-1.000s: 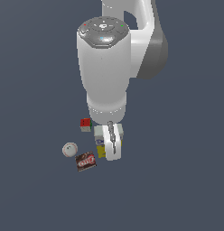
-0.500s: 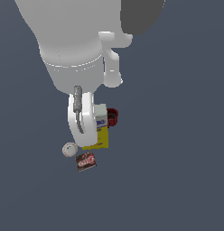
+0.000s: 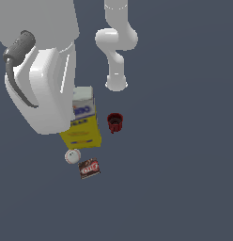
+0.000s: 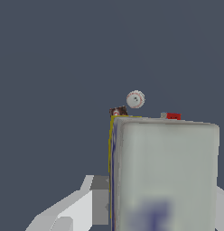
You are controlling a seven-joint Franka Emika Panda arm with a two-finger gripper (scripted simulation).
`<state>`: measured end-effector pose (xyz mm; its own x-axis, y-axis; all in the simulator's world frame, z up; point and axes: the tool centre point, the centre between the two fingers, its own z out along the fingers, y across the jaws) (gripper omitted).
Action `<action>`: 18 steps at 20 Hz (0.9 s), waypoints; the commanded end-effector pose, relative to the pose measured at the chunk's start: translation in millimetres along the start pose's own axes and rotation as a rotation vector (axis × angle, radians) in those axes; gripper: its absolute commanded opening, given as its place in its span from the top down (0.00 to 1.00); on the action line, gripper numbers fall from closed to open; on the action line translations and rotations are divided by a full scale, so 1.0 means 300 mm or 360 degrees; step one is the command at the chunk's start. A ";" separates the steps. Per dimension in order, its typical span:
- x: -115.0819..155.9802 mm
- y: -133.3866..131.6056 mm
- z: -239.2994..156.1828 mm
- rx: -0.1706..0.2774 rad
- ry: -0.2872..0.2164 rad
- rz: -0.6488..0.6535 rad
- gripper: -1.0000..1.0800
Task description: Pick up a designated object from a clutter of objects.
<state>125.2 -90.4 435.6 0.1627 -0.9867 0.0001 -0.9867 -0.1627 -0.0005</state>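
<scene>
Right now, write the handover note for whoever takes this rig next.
Hand: one finger sits beside the yellow-and-white carton; the carton is clamped.
Carton: upright, filling the wrist view, the arm right over it.
Around it: dark red mug on the exterior view's right, baseball and brown-and-red box in front.
Done: hand brought to the carton.
Left: keep the grip and carry on lifting.

The white arm [image 3: 43, 89] looms over the carton [image 3: 83, 124]; its claw [image 4: 163, 198] has fingers [image 4: 93, 198] pressed against the carton's sides.
</scene>
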 end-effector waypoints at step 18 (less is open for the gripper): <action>0.076 -0.014 -0.156 -0.0001 0.0000 -0.0001 1.00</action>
<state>132.6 -111.9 481.3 0.1629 -0.9866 -0.0001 -0.9866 -0.1629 0.0003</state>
